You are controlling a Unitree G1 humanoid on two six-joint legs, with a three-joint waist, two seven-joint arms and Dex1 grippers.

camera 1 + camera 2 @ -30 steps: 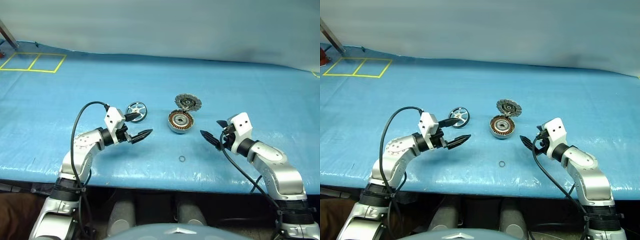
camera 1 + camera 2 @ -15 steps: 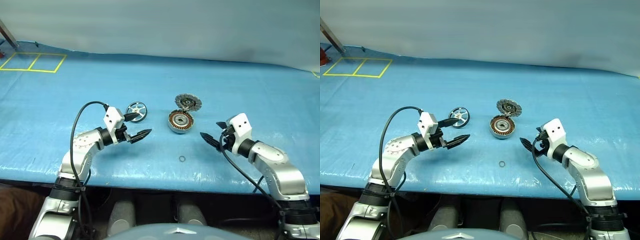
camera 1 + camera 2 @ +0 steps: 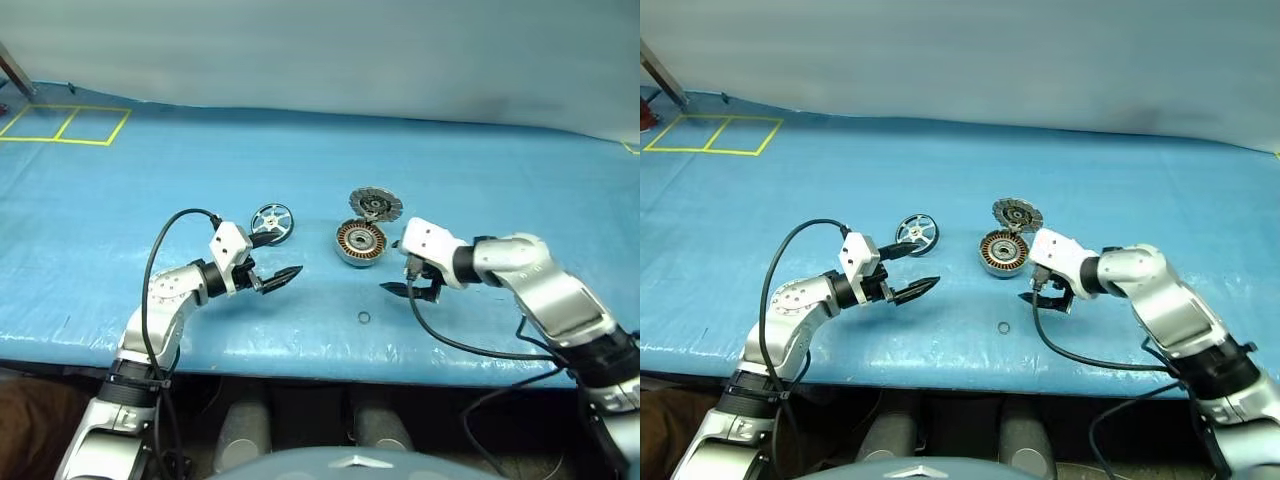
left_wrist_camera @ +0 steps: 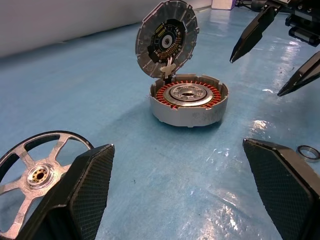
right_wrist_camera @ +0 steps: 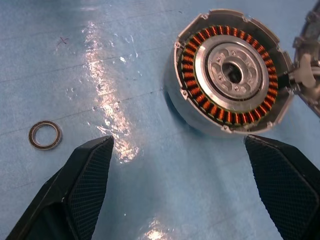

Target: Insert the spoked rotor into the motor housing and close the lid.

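your left gripper (image 3: 274, 279) hangs wide open and empty just beside the rotor (image 3: 272, 219), which stands tilted on its rim on the blue worktop (image 3: 120, 200), off to the left of the housing (image 3: 360, 241). the lid (image 3: 376, 204) stands tilted up at the housing's far edge, seemingly hinged there, fins facing the open cup, so the windings are clear to take the rotor. your right gripper (image 3: 403, 281) is also spread wide with nothing in it, pointing down close beside the housing's right side

the step in hand looks like reaching for the housing with the right. to pick up the rotor with the left, bring one finger over the rim and the other through a gap between spokes, or pinch the rim from both sides, and close gently; a thin shiny rim will likely skid on this slick sheet if you push sideways. keep it steady as you lift. use the right to steady the housing wall, not the lid. mind the small ring (image 3: 364, 318) lying near the front edge; leave it alone
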